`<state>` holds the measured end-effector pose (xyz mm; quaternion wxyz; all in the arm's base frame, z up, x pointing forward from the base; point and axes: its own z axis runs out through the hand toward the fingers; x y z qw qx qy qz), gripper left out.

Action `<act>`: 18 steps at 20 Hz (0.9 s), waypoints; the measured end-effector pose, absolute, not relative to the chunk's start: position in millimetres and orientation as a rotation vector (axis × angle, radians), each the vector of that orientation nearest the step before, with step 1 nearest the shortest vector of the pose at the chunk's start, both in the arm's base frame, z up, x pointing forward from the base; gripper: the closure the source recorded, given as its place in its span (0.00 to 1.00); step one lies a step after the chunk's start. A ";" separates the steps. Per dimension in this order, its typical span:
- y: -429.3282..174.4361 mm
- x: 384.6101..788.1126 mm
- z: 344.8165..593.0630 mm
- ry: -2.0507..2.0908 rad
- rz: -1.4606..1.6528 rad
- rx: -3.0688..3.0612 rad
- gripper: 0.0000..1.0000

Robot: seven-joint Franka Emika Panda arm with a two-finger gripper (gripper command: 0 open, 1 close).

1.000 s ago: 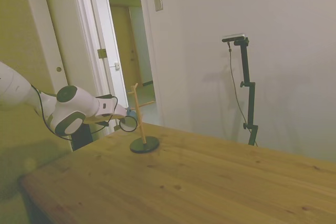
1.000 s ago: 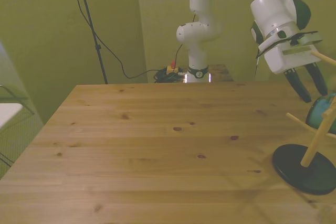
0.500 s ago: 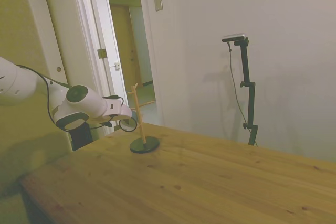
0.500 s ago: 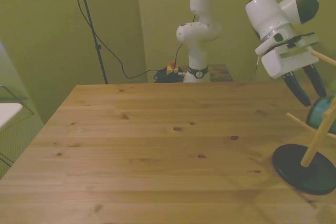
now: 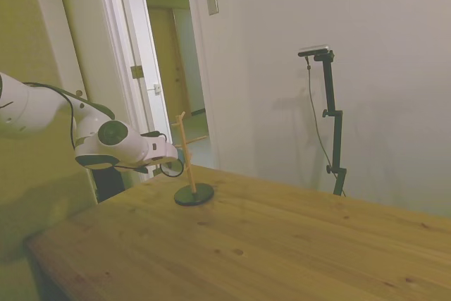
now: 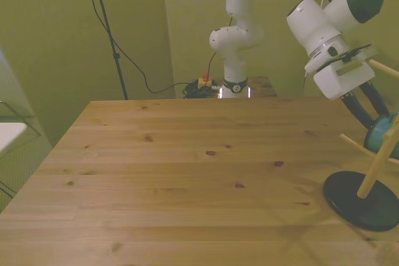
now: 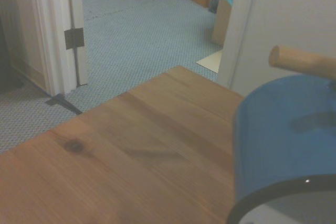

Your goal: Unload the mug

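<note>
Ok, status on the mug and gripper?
Gripper open, at the mug. Mug not yet gripped, on the peg stand. A peg sits just above the mug.

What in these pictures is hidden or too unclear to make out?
- Small teal enamel mug with dark rim: cut off by the front view's right edge; tiny in the side view.
- Wooden peg stand with round dark base: top cropped in the front view.
- White arm's gripper: whether it touches the mug cannot be told.
</note>
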<state>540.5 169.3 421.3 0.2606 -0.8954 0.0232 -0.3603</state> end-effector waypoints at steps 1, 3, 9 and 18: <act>168.1 540.1 420.3 0.054 -0.985 -2.419 0.00; 166.4 540.4 422.1 0.026 -1.019 -2.398 0.00; 156.2 545.3 414.2 -0.026 -1.091 -2.325 0.00; 153.3 552.6 386.5 -0.111 -1.125 -2.275 0.00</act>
